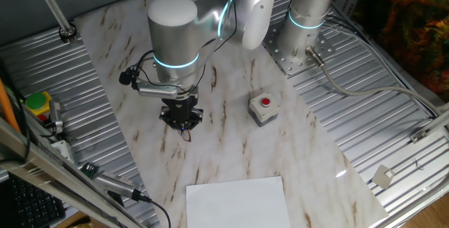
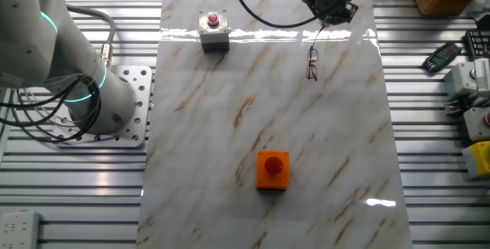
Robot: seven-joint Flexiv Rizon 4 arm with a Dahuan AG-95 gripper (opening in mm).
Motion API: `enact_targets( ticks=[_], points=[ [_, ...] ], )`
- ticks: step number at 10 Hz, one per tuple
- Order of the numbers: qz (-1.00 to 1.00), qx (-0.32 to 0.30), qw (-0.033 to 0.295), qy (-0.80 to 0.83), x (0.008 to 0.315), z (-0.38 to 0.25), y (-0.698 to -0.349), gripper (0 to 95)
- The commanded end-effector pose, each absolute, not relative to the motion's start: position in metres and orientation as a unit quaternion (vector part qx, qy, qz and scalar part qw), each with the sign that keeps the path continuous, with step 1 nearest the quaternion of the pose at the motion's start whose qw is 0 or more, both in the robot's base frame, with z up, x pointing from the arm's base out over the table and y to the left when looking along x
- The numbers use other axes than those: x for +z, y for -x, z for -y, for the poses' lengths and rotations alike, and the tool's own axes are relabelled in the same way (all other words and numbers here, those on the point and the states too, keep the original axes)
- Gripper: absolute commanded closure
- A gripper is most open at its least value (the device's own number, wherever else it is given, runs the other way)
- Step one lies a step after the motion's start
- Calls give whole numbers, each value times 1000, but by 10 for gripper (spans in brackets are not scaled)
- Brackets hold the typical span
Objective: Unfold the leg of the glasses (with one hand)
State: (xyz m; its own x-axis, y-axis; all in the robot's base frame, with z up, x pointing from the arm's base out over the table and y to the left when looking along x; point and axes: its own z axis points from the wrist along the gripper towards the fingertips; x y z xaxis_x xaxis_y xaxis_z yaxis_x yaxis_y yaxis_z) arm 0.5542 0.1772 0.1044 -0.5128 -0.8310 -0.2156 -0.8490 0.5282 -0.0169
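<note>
The glasses (image 2: 311, 65) hang above the marble tabletop (image 2: 253, 111) near its far right side, small and dark-framed. One slim leg (image 2: 318, 38) stretches away from the frame up to my gripper (image 2: 329, 18). The gripper's fingers stand close together at the tip of that leg and appear shut on it. In the one fixed view the gripper (image 1: 183, 124) hangs low over the table and hides most of the glasses; only a thin dark piece (image 1: 186, 136) shows under it.
A grey box with a red button (image 1: 264, 109) (image 2: 213, 31) stands beside the gripper. An orange box with a red button (image 2: 272, 169) sits mid-table. A white sheet (image 1: 237, 201) lies at the near edge. The arm's base (image 2: 115, 119) stands on the ribbed metal.
</note>
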Motion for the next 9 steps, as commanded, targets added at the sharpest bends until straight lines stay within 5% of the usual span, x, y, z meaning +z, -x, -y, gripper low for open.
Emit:
enact_targets(
  ticks=[1,9],
  points=[
    [-869,46,97,483,107,-176,-554,950],
    [-866,53,99,486,118,-170,-554,950]
  ],
)
